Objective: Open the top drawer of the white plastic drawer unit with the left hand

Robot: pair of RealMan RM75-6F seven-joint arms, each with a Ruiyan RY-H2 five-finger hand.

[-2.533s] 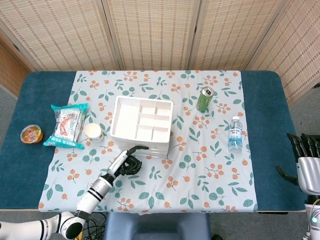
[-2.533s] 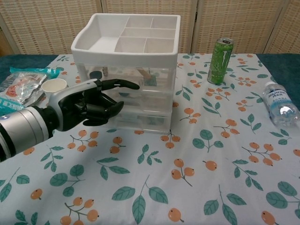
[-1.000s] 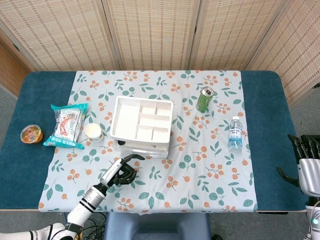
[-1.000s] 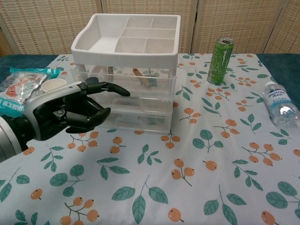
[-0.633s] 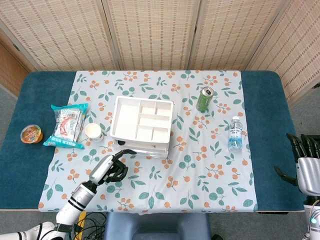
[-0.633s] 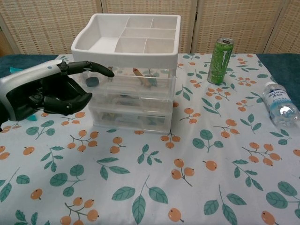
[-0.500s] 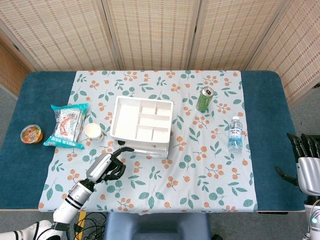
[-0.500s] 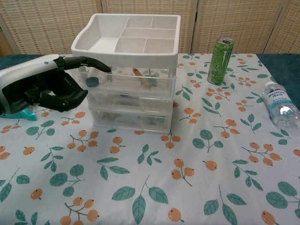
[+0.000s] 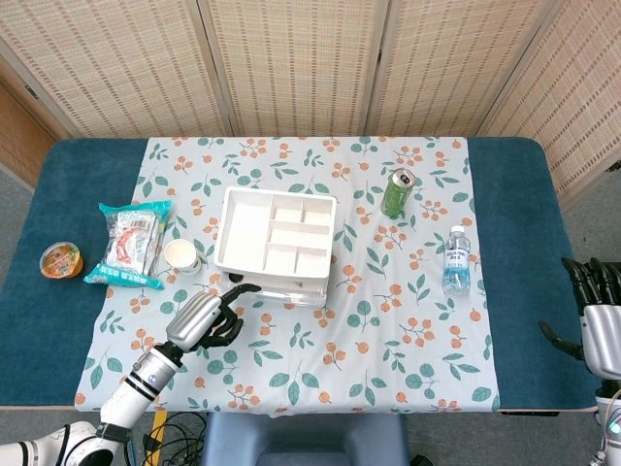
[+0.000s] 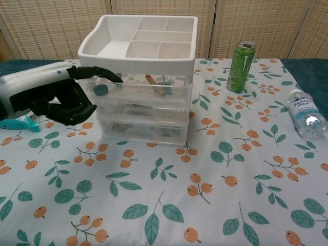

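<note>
The white plastic drawer unit point(image 9: 276, 241) point(image 10: 141, 87) stands mid-table under a divided white tray. Its clear top drawer point(image 10: 148, 94) sticks out a little past the two below; a blue item and a tan stick lie inside. My left hand point(image 9: 206, 318) point(image 10: 54, 100) is at the unit's front left corner. Its fingers are curled in, and one outstretched finger point(image 10: 102, 74) lies along the top drawer's left rim, under the tray's lip. I cannot see whether it hooks the rim. My right hand point(image 9: 599, 316) hangs off the table's right edge, fingers spread, empty.
A green can point(image 9: 397, 192) point(image 10: 241, 66) and a lying water bottle point(image 9: 456, 259) point(image 10: 306, 120) are right of the unit. A paper cup point(image 9: 181, 255), a teal snack bag point(image 9: 131, 243) point(image 10: 18, 124) and an orange jelly cup point(image 9: 60, 260) are to its left.
The top drawer has come forward slightly since the earliest frames. My left hand has swung from the unit's front toward its left corner, the outstretched finger staying near the drawer rim. The right hand barely moved.
</note>
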